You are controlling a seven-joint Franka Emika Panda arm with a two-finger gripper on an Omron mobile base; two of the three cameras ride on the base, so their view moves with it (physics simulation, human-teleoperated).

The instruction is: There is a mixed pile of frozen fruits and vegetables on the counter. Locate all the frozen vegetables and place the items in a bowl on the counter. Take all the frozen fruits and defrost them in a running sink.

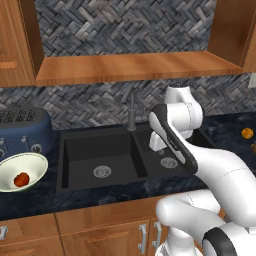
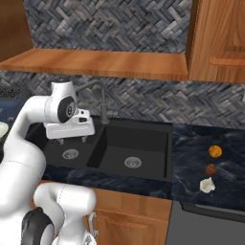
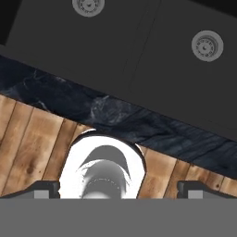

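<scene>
Both basins of the sink (image 2: 136, 143) lie open below; the upright faucet (image 1: 131, 111) stands at the far rim, a wooden shelf (image 1: 135, 67) overhangs

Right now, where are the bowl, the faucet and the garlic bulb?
bowl (image 1: 31, 161): left base view, pale inner wall.
faucet (image 2: 103, 108): right base view, upright stem.
garlic bulb (image 2: 206, 185): right base view, its middle.

My arm (image 1: 220, 170) is glossy white, built of rounded, tubular links with dark grey rings at the joints. A long black strip runs down one link. My wrist (image 2: 64, 106) ends in a round cap with a dark disc at its centre. My gripper (image 2: 72, 139) is a white, boxy block with small dark fingertips (image 3: 46, 189).
</scene>
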